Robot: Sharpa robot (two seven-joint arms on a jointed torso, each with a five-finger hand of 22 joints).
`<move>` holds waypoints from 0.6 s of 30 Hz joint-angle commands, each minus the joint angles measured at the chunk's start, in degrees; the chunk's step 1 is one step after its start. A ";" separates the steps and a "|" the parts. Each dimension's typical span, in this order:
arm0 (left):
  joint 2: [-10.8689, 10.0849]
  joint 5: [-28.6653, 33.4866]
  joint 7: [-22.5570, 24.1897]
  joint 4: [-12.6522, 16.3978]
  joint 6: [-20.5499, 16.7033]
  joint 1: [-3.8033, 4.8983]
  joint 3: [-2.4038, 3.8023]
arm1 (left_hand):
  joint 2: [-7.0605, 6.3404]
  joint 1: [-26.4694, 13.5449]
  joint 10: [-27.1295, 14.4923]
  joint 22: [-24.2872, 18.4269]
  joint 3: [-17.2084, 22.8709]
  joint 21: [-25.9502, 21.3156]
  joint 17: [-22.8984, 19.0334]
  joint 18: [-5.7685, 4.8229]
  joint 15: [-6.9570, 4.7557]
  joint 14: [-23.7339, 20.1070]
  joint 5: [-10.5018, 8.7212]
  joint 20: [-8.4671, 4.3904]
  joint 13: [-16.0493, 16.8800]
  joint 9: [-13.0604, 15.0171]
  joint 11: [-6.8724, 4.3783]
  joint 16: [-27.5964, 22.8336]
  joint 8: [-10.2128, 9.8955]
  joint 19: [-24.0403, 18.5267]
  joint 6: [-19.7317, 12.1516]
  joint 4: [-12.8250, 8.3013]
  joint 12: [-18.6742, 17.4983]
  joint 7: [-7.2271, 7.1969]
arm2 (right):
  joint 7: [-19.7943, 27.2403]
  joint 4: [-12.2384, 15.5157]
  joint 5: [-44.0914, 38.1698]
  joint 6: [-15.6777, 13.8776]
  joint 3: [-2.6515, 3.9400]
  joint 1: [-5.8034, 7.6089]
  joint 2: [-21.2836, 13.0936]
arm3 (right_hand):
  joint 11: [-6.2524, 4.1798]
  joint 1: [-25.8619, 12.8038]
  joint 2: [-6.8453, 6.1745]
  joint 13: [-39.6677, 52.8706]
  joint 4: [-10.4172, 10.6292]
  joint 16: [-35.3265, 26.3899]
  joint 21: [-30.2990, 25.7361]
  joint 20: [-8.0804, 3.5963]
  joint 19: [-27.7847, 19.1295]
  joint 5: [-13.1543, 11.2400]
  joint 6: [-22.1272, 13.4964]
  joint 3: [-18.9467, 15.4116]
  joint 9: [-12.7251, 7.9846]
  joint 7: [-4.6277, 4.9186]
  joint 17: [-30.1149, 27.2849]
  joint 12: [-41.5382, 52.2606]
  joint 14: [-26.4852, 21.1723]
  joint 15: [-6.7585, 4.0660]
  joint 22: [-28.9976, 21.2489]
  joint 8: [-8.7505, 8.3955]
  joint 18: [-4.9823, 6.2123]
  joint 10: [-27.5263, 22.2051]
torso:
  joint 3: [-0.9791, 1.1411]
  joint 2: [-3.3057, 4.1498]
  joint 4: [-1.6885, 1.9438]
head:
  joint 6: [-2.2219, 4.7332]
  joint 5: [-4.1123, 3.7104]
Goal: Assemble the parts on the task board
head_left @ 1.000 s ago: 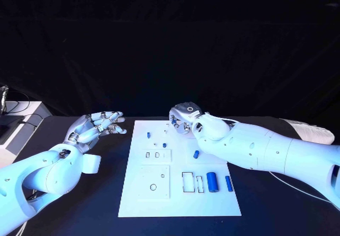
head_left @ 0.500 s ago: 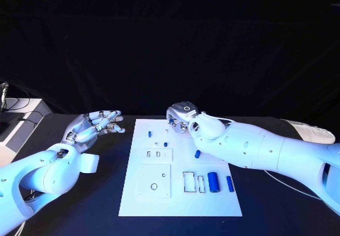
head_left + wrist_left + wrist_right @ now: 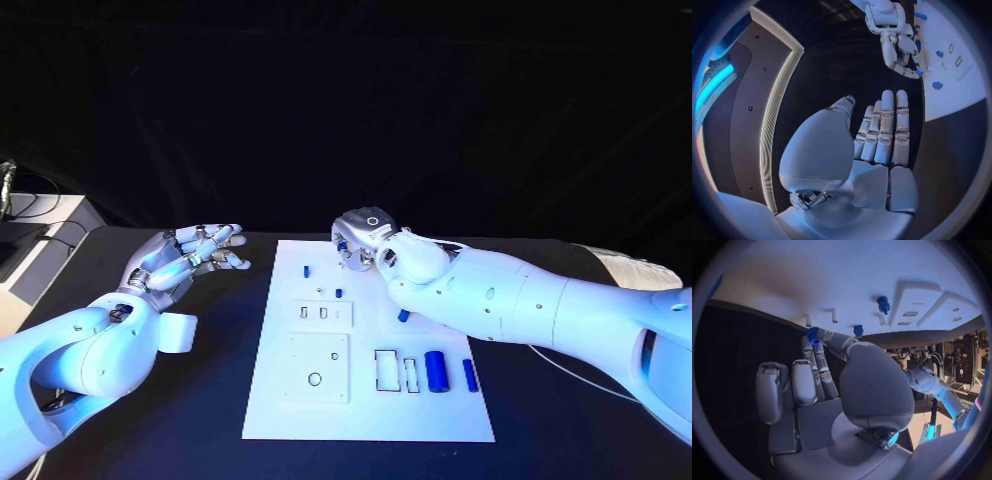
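**Seating a small blue peg at the far end of the board**

The right hand [image 3: 366, 240] is down at the far edge of the task board [image 3: 368, 420], pinching a small blue peg [image 3: 812, 334] at its fingertips. To do this step well, I judge it should hold the peg upright, line it up squarely over its hole, and lower slowly without twisting.

The left hand [image 3: 183, 258] hangs off the board's left side, fingers apart, grasping nothing.

The board is a flat white plate with raised blocks and slots; a blue cylinder [image 3: 436, 371] and a slimmer blue pin [image 3: 470, 375] lie near its right edge.
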 commanded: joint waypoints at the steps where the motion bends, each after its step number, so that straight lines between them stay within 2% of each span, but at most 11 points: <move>1: 0.08 -0.25 0.64 0.17 0.50 0.03 0.09 | -0.32 0.28 -0.06 0.06 0.32 0.39 0.06 0.61 0.00 -0.22 -0.21 -0.13 -0.07 0.07 0.26 0.32 -0.19 -0.44 0.16 0.13 -0.36 0.34 | 0.44 -0.30 -0.77 0.22 0.02 -0.03 0.08 | -1.55 0.24 -0.44 0.11 0.05 0.28 0.10 0.14 0.31 0.19 -0.40 0.36 0.08 -0.13 0.02 0.18 0.37 -0.28 4.57 -0.27 -1.01 1.51 | -0.26 0.19 0.23 | -0.05 -0.15; 13: 0.16 -0.34 0.25 -0.05 0.71 0.02 0.14 | -0.42 0.29 -0.35 0.15 0.47 0.55 0.26 0.60 0.06 -0.47 -0.23 -0.10 -0.12 0.07 0.33 0.56 -0.30 -0.60 0.10 0.14 -0.48 0.37 | -0.24 -0.93 -1.01 0.34 0.02 -0.06 -0.04 | -1.43 0.07 -0.74 0.04 0.12 0.23 0.00 0.21 0.18 0.17 -0.60 0.47 0.18 -0.02 -0.21 0.17 0.31 -0.19 4.42 -0.39 -0.97 1.25 | -0.55 0.26 0.53 | -0.29 -0.40; 18: 0.13 -0.35 0.22 -0.13 0.73 0.02 0.15 | -0.42 0.29 -0.35 0.15 0.47 0.55 0.26 0.60 0.06 -0.47 -0.23 -0.10 -0.12 0.07 0.33 0.56 -0.30 -0.60 0.10 0.14 -0.48 0.37 | -0.39 -0.83 -1.15 0.49 0.02 -0.06 -0.22 | -1.43 0.07 -0.74 0.04 0.12 0.23 0.00 0.21 0.18 0.17 -0.60 0.47 0.18 -0.02 -0.21 0.17 0.31 -0.19 4.42 -0.39 -0.97 1.25 | -0.59 0.36 0.51 | -0.30 -0.40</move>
